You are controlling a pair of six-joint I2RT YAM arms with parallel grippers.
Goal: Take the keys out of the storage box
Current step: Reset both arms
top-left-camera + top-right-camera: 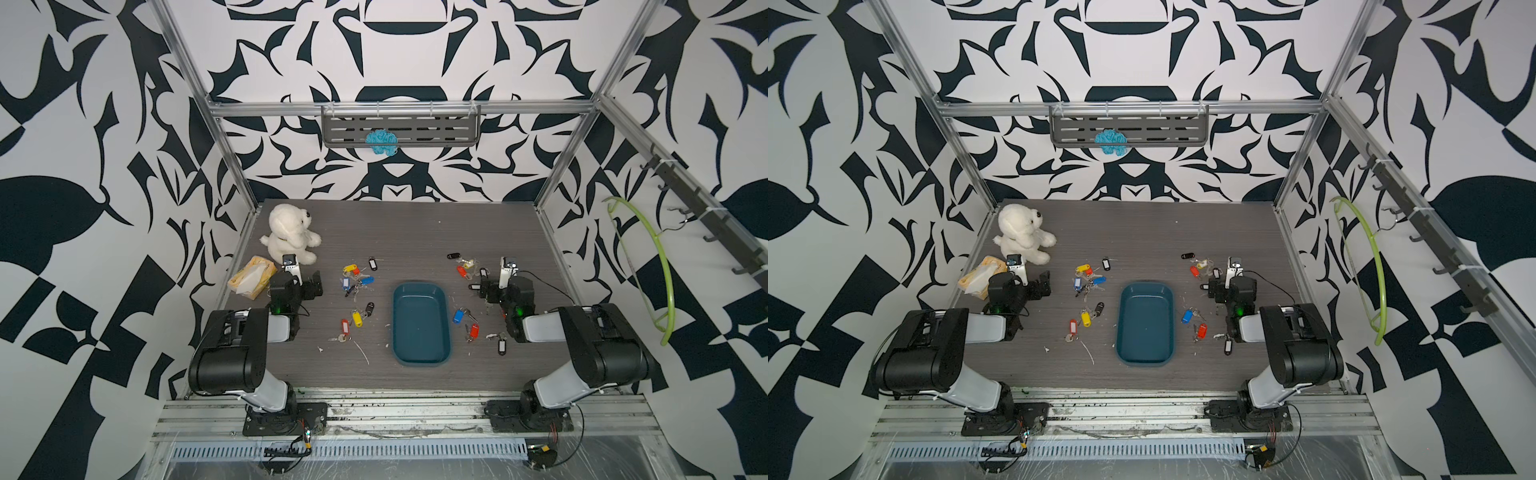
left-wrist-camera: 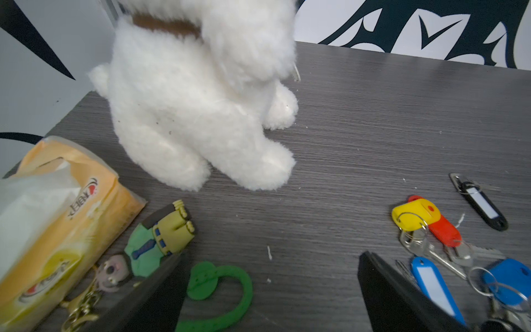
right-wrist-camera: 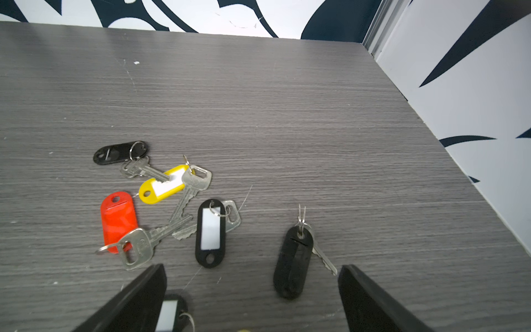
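The teal storage box (image 1: pixel 421 324) (image 1: pixel 1145 324) lies in the middle of the table with nothing showing inside it. Keys with coloured tags lie scattered on the table to both sides of the box: several to its left (image 1: pixel 355 278) (image 2: pixel 425 224) and several to its right (image 1: pixel 465 266) (image 3: pixel 161 201). My left gripper (image 1: pixel 313 286) (image 2: pixel 273 255) hangs open over the table, left of the left-hand keys. My right gripper (image 1: pixel 484 289) (image 3: pixel 253 268) is open low over the right-hand keys. A black-tagged key (image 3: pixel 293 258) lies just ahead of its fingertips.
A white plush toy (image 1: pixel 291 235) (image 2: pixel 195 100) and a yellow tissue packet (image 1: pixel 251 276) (image 2: pixel 57 224) stand at the back left. A green keychain (image 2: pixel 224 284) and a figure keychain (image 2: pixel 155 238) lie by my left gripper's finger. A green hanger (image 1: pixel 656 266) hangs on the right wall.
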